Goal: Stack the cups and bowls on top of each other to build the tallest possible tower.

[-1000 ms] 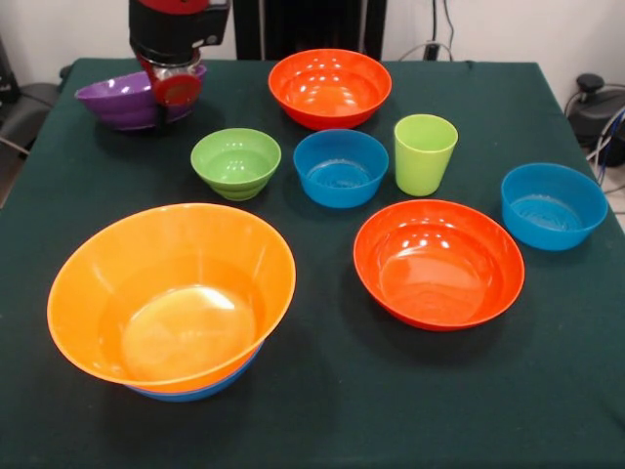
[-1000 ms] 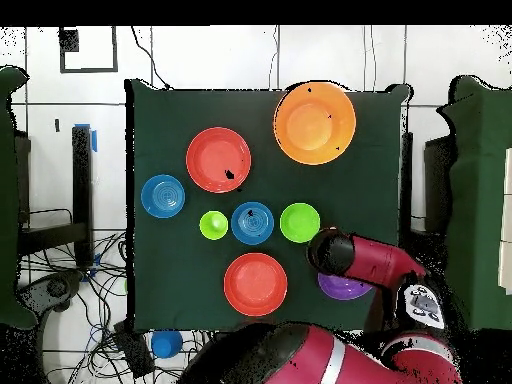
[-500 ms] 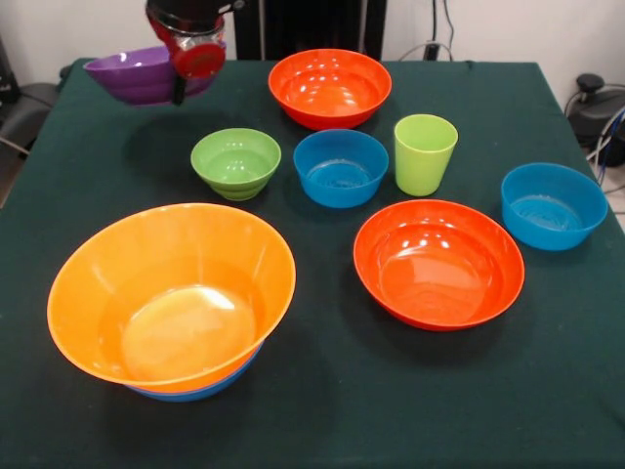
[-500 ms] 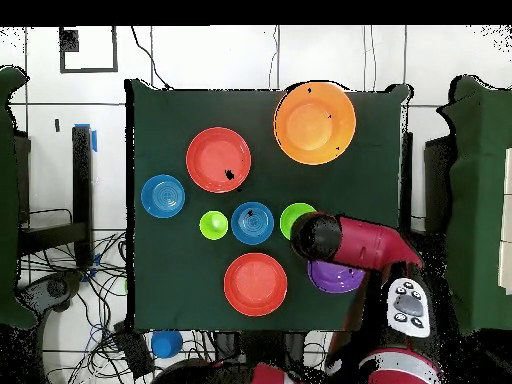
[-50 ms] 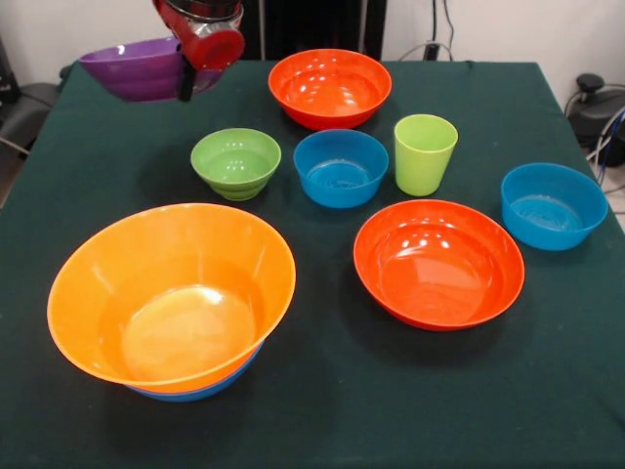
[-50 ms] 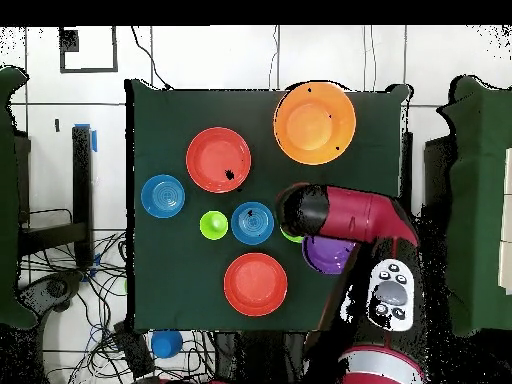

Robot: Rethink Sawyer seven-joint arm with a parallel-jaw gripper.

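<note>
No readable labels or writing anywhere. Gripper (image 5: 184, 76) clamped on rim of purple bowl (image 5: 132, 68), held up off table (image 5: 322, 410) at far-left corner in front view. On table: 1 green cup (image 5: 424, 153), 1 small green bowl (image 5: 235, 161), 2 red-orange bowls (image 5: 330, 86) (image 5: 438, 262), 2 loose blue bowls (image 5: 340, 166) (image 5: 553, 204), plus big orange bowl (image 5: 171, 293) nested in 3rd blue bowl (image 5: 200, 390).

Pincer (image 5: 183, 73) raised, clamped on load
</note>
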